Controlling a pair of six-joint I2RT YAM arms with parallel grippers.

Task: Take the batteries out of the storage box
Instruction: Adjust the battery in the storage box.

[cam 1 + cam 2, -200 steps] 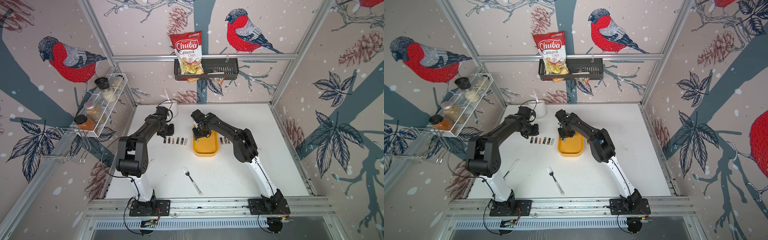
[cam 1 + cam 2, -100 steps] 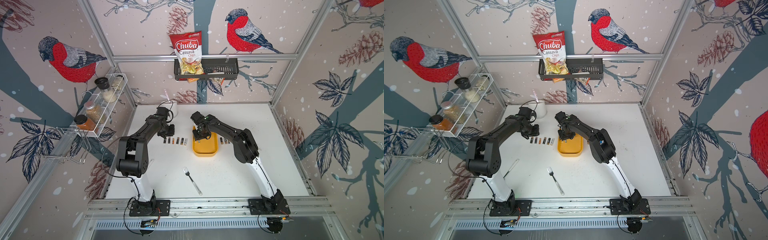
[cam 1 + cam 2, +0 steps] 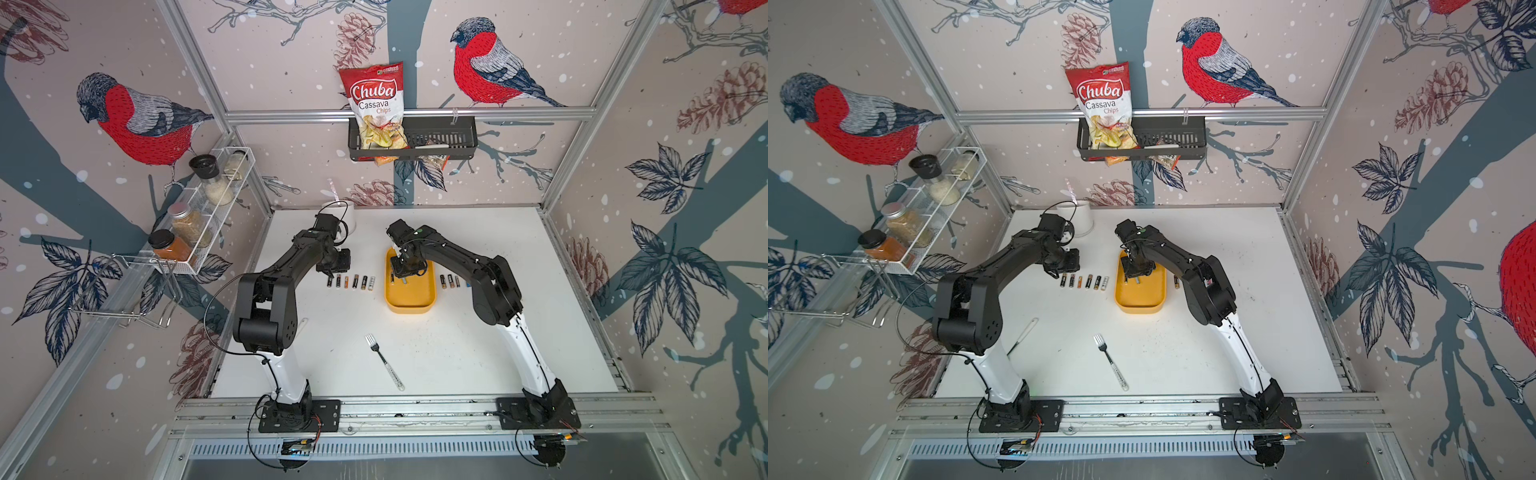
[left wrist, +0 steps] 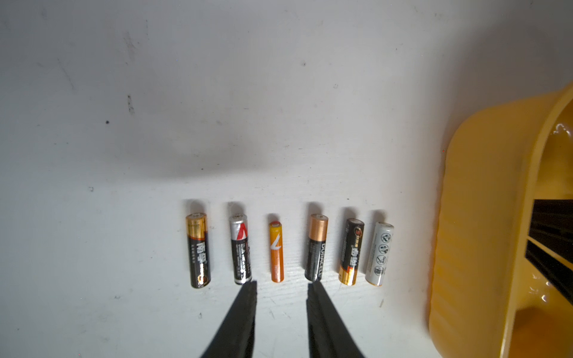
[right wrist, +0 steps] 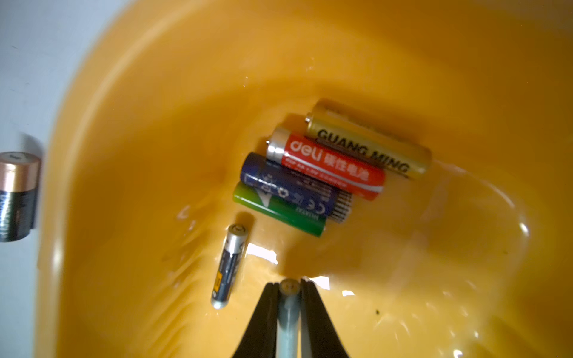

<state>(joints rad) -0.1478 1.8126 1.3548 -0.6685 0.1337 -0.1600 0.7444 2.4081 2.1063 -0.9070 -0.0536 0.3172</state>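
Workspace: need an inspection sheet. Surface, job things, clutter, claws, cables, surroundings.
Surface: white table, scuffed.
Job's things: yellow box holds a bunch of gold, red, blue and green batteries plus a slim battery; row of six on the table beside it; more batteries on its other side.
Clutter: fork, cup.
Claws: left claw open, empty, by the row; right claw shut on a grey battery in the box.
Cables: loop by left arm.
Surroundings: chips bag in basket; spice rack.
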